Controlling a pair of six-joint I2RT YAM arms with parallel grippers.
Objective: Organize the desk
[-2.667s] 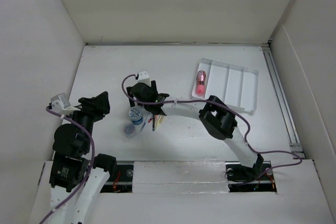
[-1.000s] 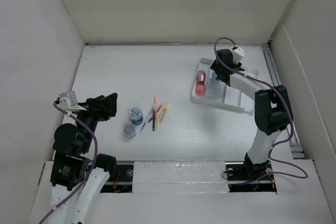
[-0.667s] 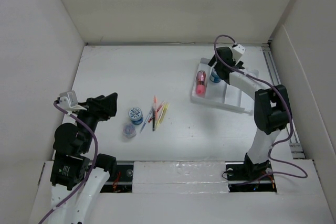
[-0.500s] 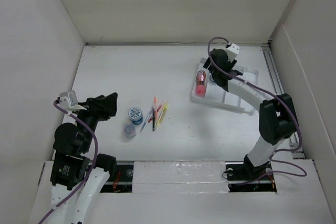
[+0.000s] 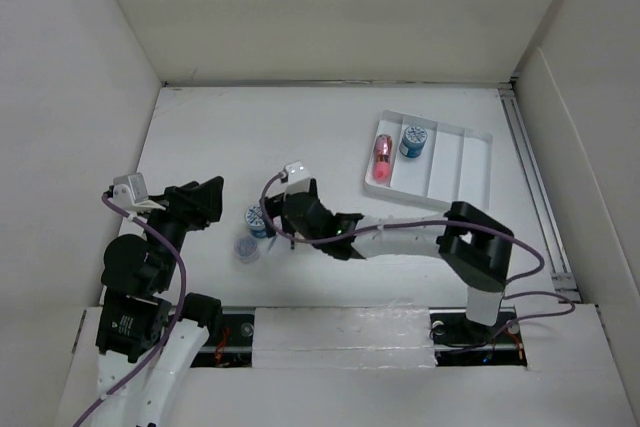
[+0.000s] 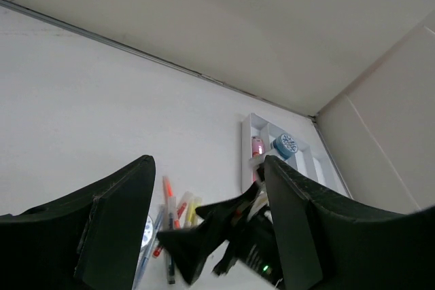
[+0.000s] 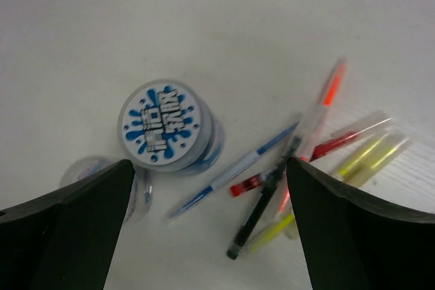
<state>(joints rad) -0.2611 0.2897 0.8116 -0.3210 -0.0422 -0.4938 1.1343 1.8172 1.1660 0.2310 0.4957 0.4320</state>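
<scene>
Since the earlier frames the right gripper (image 7: 209, 162) had quit the tray (image 5: 455, 175), leaving a blue tub (image 5: 412, 140) in its second compartment beside a pink item (image 5: 381, 155), and had crossed the desk (image 5: 220, 127).

Right wrist view: fingers wide apart, empty. Directly beneath lay a blue-printed tub (image 7: 163, 125), loose pens (image 7: 299, 161) and a clear jar (image 7: 92, 171) half hidden by one finger. From above, the arm (image 5: 400, 239) hid most pens.

Left gripper (image 6: 207, 161): parted, empty.

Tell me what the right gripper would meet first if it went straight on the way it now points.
Most likely the blue pen, lying between the blue-lidded tub and the other pens on the desk. The right gripper has open jaws; depth is unclear.
</scene>
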